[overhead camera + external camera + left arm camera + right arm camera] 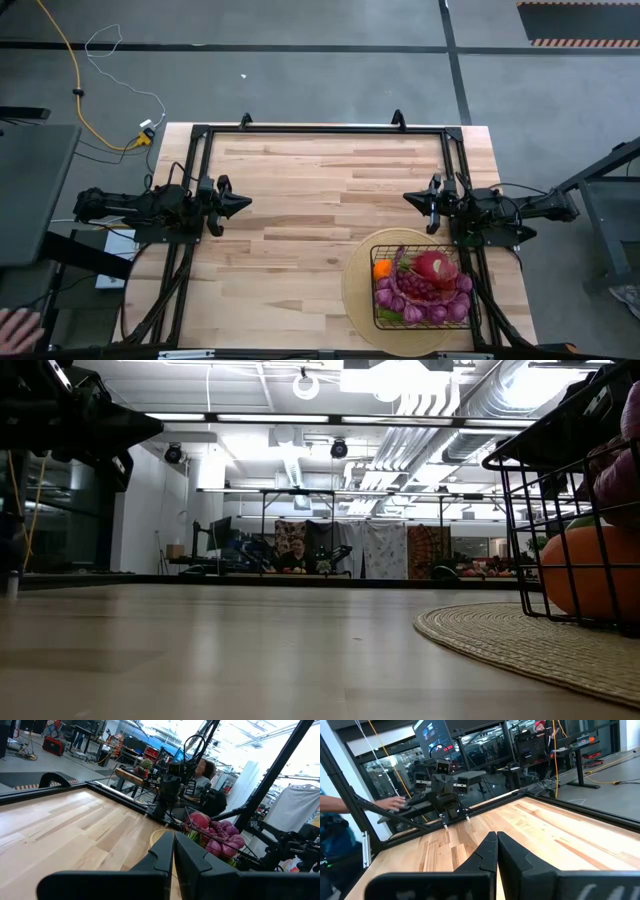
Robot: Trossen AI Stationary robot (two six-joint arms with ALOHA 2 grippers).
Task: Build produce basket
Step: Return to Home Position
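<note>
The black wire-mesh basket (424, 288) stands on a round tan woven mat (358, 290) at the table's near right. It holds the produce: a pink dragon fruit (432, 266), purple grape bunches (440, 305), an orange (382, 269) and green pieces. In the low view the basket (560, 490) and orange (590, 575) show at the right. My left gripper (246, 204) hovers shut at the table's left edge; its fingers (174, 851) point across the table. My right gripper (408, 199) is shut at the right side, just beyond the basket; in its wrist view (497, 840) the fingers meet.
The wooden table top (320, 190) lies bare between the two arms. A black frame (320, 128) runs along the far edge. A person's hand (15, 325) shows off the table at the near left, and people sit in the room beyond.
</note>
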